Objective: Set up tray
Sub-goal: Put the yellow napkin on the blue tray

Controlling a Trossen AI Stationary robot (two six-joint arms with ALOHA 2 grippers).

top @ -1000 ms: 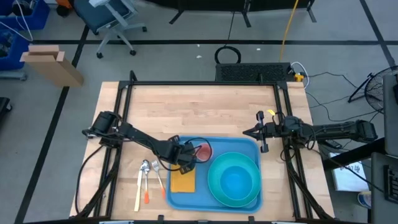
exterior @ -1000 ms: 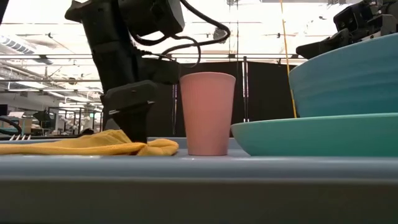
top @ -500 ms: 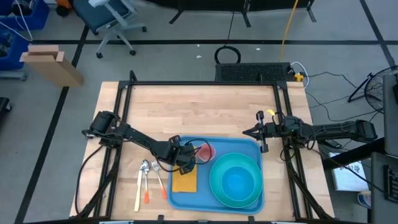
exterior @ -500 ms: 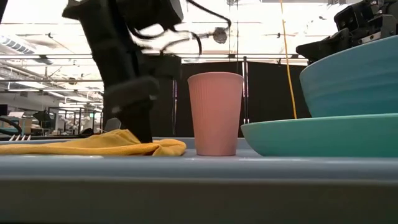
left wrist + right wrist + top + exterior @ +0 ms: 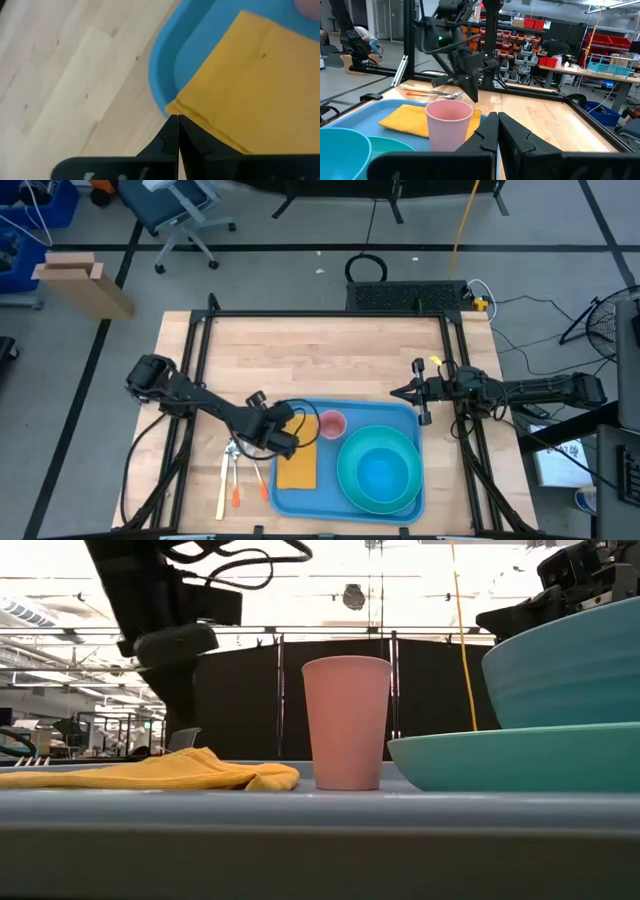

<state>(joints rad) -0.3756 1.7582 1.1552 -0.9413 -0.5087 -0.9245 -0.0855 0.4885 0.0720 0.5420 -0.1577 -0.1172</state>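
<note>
Light-blue plastic, the tray (image 5: 345,455) sits on the desk (image 5: 320,355) at its near edge, already carrying a yellow napkin (image 5: 295,470), a pink cup (image 5: 331,424) and a teal bowl (image 5: 378,470) stacked on a plate. Your left pincer (image 5: 283,442) is pinched closed on nothing, poised over the tray's left rim right by the napkin's corner. Beside the tray, off its left edge, the cutlery (image 5: 238,470) lies on bare wood.

If you reach for that cutlery with the fingers closed, you will only shove it, and a low sweep could snag the napkin and pull it off the tray. The cup stands close enough to be tipped by the wrist.

The left wrist view shows the napkin overlapping the rim; the high view cannot resolve that. The right pincer (image 5: 398,392), closed and empty, waits beyond the tray's far right corner.
</note>
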